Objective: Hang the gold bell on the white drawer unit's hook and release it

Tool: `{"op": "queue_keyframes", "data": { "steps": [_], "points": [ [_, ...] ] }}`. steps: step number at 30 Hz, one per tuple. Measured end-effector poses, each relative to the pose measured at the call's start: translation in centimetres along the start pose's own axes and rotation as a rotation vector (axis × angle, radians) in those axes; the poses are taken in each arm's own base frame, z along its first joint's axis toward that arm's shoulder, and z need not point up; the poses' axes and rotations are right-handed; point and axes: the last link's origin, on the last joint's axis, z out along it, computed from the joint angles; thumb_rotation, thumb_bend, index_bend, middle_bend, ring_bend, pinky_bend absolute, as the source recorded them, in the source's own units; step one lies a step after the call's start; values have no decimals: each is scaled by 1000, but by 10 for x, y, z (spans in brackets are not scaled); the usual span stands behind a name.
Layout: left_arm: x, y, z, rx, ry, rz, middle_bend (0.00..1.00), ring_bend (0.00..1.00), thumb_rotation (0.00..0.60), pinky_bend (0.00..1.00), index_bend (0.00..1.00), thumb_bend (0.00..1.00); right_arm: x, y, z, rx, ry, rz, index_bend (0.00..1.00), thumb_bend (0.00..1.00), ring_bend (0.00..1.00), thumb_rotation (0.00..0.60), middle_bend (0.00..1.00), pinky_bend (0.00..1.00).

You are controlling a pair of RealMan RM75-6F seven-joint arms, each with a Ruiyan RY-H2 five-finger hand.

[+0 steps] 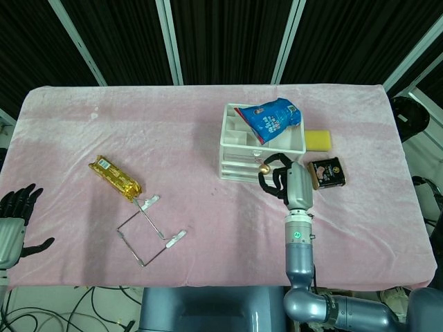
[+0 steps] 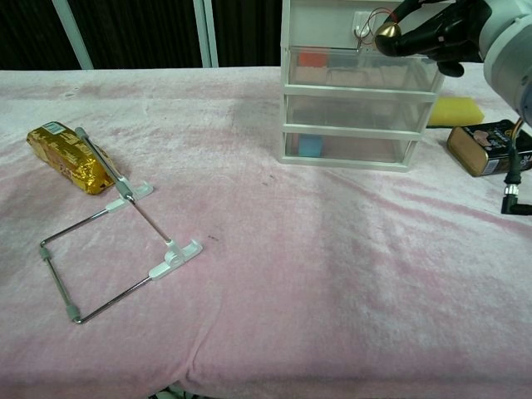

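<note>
Gold bell (image 2: 387, 33) is pinched in the right hand (image 2: 434, 29) at the white drawer unit (image 2: 357, 100) top front, beside the hook (image 2: 362, 23); its wire loop appears near the hook, engagement unclear. Left hand (image 1: 15, 207) hangs spread, holding nothing, above the tabletop (image 1: 208, 228) near its left edge.
</note>
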Motion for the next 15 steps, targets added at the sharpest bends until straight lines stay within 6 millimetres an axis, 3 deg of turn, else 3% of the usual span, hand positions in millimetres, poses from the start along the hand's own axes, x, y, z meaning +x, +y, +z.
{"op": "queue_keyframes", "data": {
  "steps": [15],
  "points": [
    [-1,0,0,-1,-3,1,0,0,600,0,0,0,-7,2,-3,-7,-19,-14,538,350,1000,600,918,916]
  ]
}}
